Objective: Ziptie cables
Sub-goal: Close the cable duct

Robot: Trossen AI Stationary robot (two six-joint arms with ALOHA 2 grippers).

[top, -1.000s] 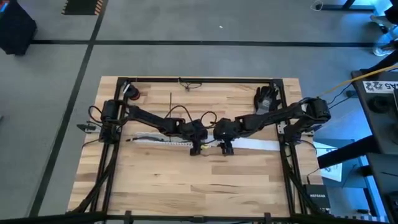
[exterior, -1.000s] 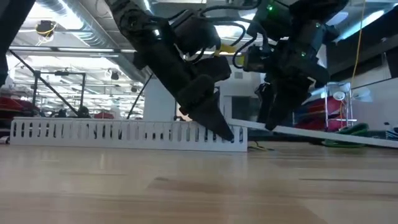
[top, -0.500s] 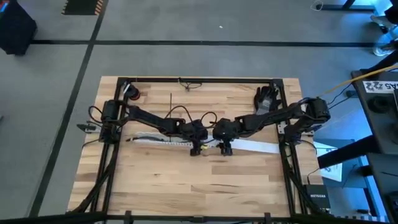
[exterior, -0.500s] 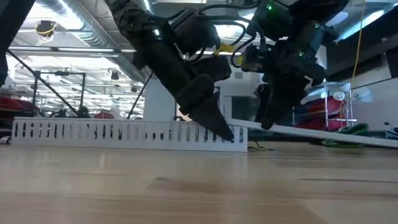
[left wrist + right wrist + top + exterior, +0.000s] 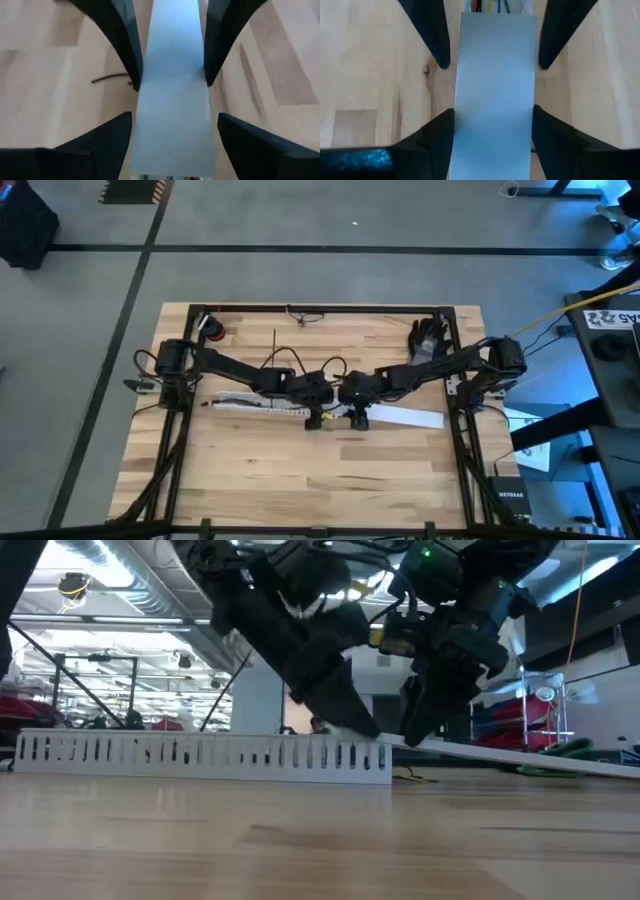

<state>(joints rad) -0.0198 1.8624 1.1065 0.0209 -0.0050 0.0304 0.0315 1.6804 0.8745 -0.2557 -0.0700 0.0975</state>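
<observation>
A wooden table [image 5: 300,480] seen from above, with two dark robot arms reaching in from either side to meet at its middle. A long white slotted cable duct [image 5: 200,752] lies along the table on the left arm's side. A flat pale cover strip [image 5: 410,417] runs from the duct's end toward the right arm's side, with its duct end raised.

The right gripper [image 5: 357,418] clasps the strip by its two long edges, just beside the duct's end. The left gripper [image 5: 315,418] sits astride the same strip at the duct's end. It is not clear whether it is clamped.

The cables [image 5: 492,5] are thin red, yellow and green wires. They lie in the duct's mouth, just past the strip's end.

The step in hand looks like fitting the cover onto the duct over the wires. It likely calls for keeping the strip level and moving both grippers together so that it does not twist.

The wrist views show the wires most closely. Only the low view shows the strip's tilt.
</observation>
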